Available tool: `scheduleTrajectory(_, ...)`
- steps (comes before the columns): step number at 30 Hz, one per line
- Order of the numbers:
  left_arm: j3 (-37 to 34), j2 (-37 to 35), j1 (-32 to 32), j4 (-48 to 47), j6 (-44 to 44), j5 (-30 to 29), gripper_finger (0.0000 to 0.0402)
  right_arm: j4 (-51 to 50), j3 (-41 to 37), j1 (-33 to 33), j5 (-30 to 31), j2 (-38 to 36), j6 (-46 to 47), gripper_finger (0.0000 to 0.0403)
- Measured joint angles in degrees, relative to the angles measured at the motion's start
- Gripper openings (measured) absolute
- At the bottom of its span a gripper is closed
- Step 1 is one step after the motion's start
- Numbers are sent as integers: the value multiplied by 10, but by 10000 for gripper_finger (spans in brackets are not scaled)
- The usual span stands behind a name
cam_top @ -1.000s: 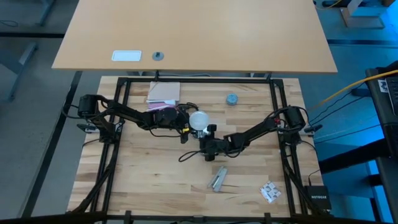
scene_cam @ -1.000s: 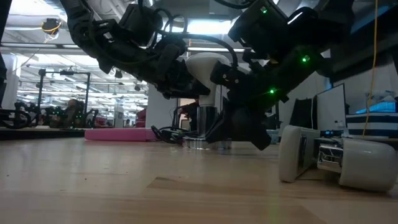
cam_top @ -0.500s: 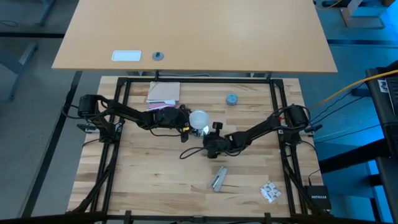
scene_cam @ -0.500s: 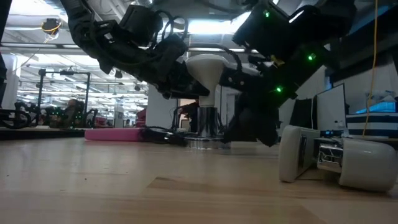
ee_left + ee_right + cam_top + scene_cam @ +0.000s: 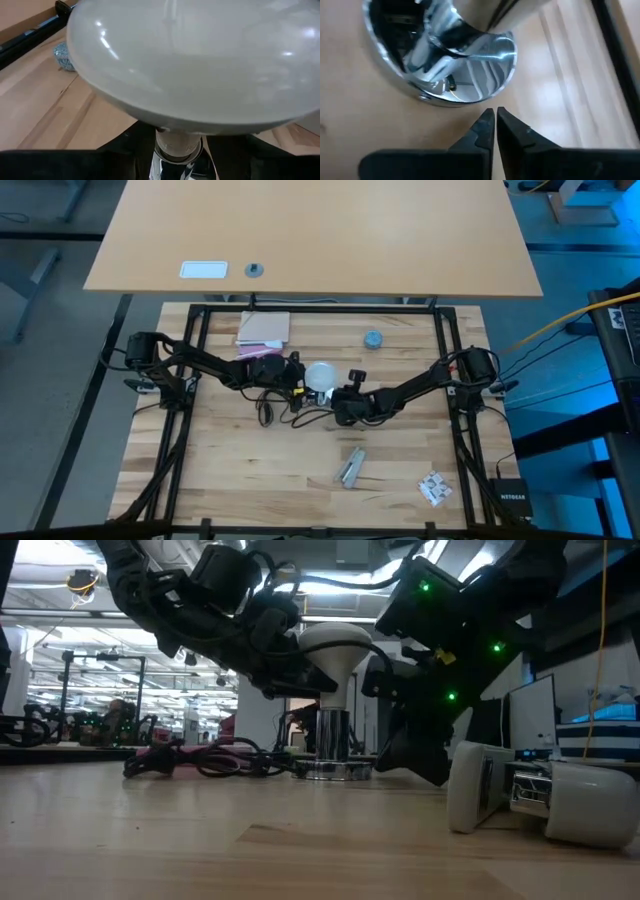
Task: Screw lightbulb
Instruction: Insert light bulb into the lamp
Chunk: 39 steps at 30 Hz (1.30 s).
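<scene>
While the lightbulb (image 5: pixel 335 645) stands upright over the socket (image 5: pixel 333 752), the left gripper (image 5: pixel 297 375) seemingly clasps its neck; the right gripper (image 5: pixel 495 122), pinched nearly closed, sits beside the socket's base.

We saw a frosted-white lightbulb (image 5: pixel 335 645) above a mirror-silver socket (image 5: pixel 331 745). The cord (image 5: pixel 200 762) was black (over pale striped wood (image 5: pixel 250 470)).
</scene>
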Motion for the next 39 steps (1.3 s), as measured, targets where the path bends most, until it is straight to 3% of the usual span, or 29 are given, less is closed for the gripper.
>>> scheduleTrajectory(7,0,0,0,0,2,-1,153,-62,46,0,-70,0,-24,15)
scheduleTrajectory(18,0,0,1,0,2,-6,153,-310,157,1,-143,-2,-32,21)
scheduleTrajectory(26,0,0,1,0,2,-6,153,-387,166,35,-181,-3,-15,21)
scheduleTrajectory(31,0,0,2,0,2,-6,153,-511,166,79,-170,-23,43,21)
scheduleTrajectory(39,0,0,2,1,2,-6,153,-714,166,149,-3,-147,210,21)
